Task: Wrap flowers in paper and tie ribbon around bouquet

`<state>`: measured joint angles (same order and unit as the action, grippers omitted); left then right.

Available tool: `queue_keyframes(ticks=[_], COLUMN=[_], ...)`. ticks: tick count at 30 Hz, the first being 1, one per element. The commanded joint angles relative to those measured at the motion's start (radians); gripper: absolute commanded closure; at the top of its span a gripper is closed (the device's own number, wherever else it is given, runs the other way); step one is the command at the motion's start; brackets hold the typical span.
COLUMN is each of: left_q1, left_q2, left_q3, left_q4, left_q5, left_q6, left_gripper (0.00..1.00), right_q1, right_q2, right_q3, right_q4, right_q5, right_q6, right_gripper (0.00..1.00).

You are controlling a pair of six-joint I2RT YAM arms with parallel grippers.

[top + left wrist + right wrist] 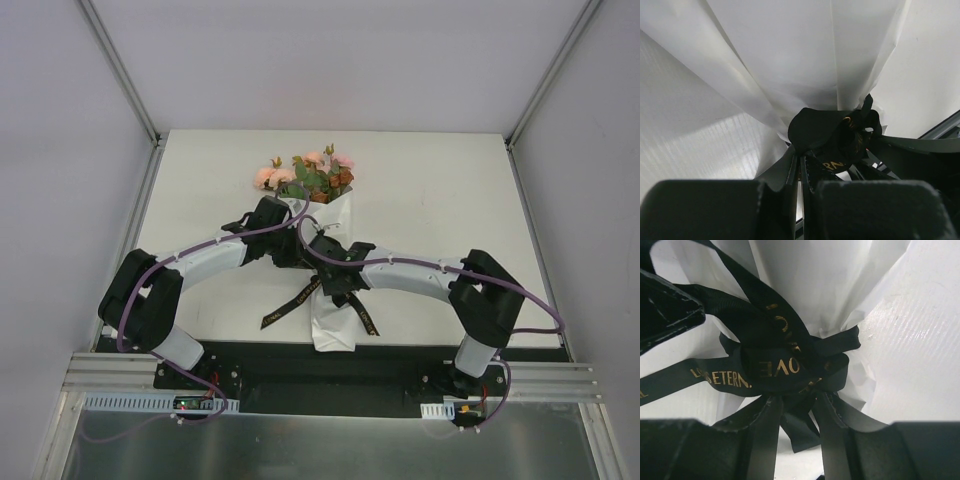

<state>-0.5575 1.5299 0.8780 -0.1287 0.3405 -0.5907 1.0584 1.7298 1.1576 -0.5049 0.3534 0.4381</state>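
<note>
Flowers [310, 175] visible only from above.
On ribbon [715, 377]: "LOVE", "ETERN"; left gripper [800, 161] closed, probably on it; right gripper [796, 404] half parted.

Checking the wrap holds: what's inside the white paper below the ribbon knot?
Only the flowers poke out of the paper at its far end. Their stems inside are covered by paper, cinched by the black ribbon.

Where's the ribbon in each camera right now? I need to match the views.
Top external: ribbon at centre, two tails trailing toward the near edge.
Left wrist: ribbon lower centre, a dark knot.
Right wrist: ribbon across the middle, gold lettering readable.
Shared landmark: the white paper gathered in at the knot.
</note>
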Motion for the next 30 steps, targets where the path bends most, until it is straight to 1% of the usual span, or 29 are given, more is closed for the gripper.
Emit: queue_keyframes(ticks=[1,2,4,5,9,11,15,16,17,18,19,21,22,24,27,28,30], left_q1=[-0.009,-0.009,-0.007,-0.008,-0.007,-0.005,-0.001,0.007,0.008,0.011,0.014,0.021,0.024,0.028,0.036,0.037,0.044], left_q2=[-0.008,-0.008,-0.013,-0.014,-0.027,-0.027,-0.043,-0.047,-0.048,-0.050,-0.051,-0.050,-0.050,-0.050,-0.043,-0.043,-0.040], left_q3=[0.021,0.021,0.018,0.013,0.006,0.006,-0.004,-0.004,-0.005,-0.007,-0.007,-0.004,-0.004,-0.005,-0.002,-0.002,-0.002], left_q4=[0.020,0.020,0.020,0.020,0.018,0.012,0.001,-0.002,-0.006,-0.008,-0.014,-0.020,-0.020,-0.025,-0.034,-0.035,-0.040], left_q5=[0.018,0.018,0.008,0.003,-0.017,-0.023,-0.050,-0.051,-0.057,-0.058,-0.055,-0.058,-0.057,-0.061,-0.057,-0.055,-0.060], left_q6=[0.002,0.003,0.003,0.006,0.014,0.019,0.020,0.023,0.029,0.031,0.034,0.040,0.042,0.046,0.049,0.052,0.054], left_gripper=[1.00,1.00,1.00,1.00,1.00,1.00,1.00,1.00,1.00,1.00,1.00,1.00,1.00,1.00,1.00,1.00,1.00], right_q1=[0.000,-0.003,-0.005,-0.005,-0.008,-0.017,-0.038,-0.043,-0.054,-0.058,-0.066,-0.090,-0.103,-0.139,-0.172,-0.182,-0.216], right_q2=[0.019,0.020,0.011,-0.002,-0.082,-0.102,-0.101,-0.105,-0.122,-0.131,-0.141,-0.157,-0.165,-0.188,-0.214,-0.214,-0.222], right_q3=[0.039,0.040,0.043,0.045,0.030,0.042,0.045,0.024,0.010,-0.001,-0.022,-0.044,-0.059,-0.088,-0.104,-0.101,-0.111], right_q4=[0.000,-0.001,-0.015,-0.027,-0.063,-0.099,-0.145,-0.138,-0.130,-0.121,-0.107,-0.093,-0.075,-0.060,-0.060,-0.063,-0.066], right_q5=[0.001,0.001,-0.001,0.010,-0.014,-0.068,-0.210,-0.243,-0.299,-0.319,-0.387,-0.410,-0.479,-0.498,-0.534,-0.589,-0.613], right_q6=[0.022,0.022,0.019,0.021,-0.016,-0.035,-0.104,-0.134,-0.144,-0.151,-0.173,-0.213,-0.226,-0.256,-0.303,-0.320,-0.352], right_gripper=[0.66,0.76,0.84,0.90,0.97,0.99,0.99,0.99,0.99,0.98,0.97,0.92,0.94,1.00,1.00,1.00,1.00])
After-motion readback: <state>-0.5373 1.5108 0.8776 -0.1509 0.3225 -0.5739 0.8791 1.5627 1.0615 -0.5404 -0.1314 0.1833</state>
